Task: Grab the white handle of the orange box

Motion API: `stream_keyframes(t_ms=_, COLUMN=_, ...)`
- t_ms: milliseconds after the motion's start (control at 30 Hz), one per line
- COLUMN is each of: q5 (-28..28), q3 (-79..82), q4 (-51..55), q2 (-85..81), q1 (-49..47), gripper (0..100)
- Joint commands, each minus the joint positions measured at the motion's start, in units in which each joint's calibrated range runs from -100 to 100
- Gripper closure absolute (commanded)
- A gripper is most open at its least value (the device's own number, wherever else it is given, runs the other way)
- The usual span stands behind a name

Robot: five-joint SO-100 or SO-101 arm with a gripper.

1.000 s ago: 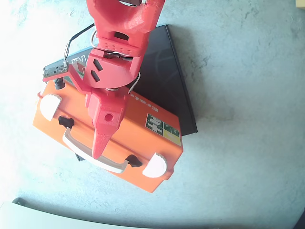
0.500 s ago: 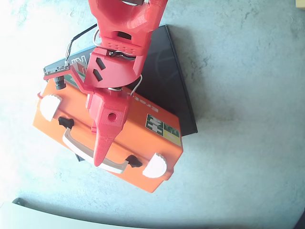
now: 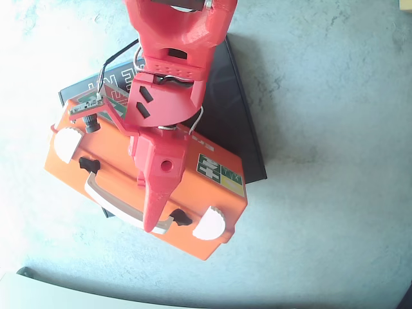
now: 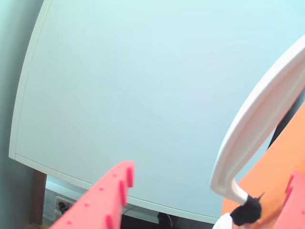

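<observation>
The orange box (image 3: 193, 196) lies on the grey floor, part of it on top of a flat black box. Its white handle (image 3: 111, 198) runs along the near long side between two black mounts. My red gripper (image 3: 153, 220) reaches down over the box, and its visible finger crosses the right part of the handle. In the wrist view the gripper (image 4: 209, 174) is open. The handle (image 4: 257, 114) stands between a red finger at the lower left and another at the right edge, with a gap on the left side. The orange box (image 4: 279, 167) shows just behind the handle.
The flat black box (image 3: 225, 109) juts out behind and to the right of the orange one. Two round white latches (image 3: 209, 224) sit at the ends of the handle side. A pale strip (image 3: 64, 297) borders the lower left. Bare grey floor spreads to the right.
The gripper has slid right along the handle and a little farther out toward the box's near edge. The box has not moved.
</observation>
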Motion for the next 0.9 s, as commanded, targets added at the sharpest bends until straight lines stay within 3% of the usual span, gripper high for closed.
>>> stream_keyframes(t_ms=0, q5=0.52, q3=1.05, q4=-5.39, q2=4.51, q1=0.29, gripper=60)
stream_keyframes(t_ms=733, q5=0.2, q3=0.96, q4=-21.29, q2=11.93, q1=0.52, gripper=60)
stream_keyframes(t_ms=867, q5=0.2, q3=0.96, q4=-23.15, q2=12.6, q1=0.6, gripper=67)
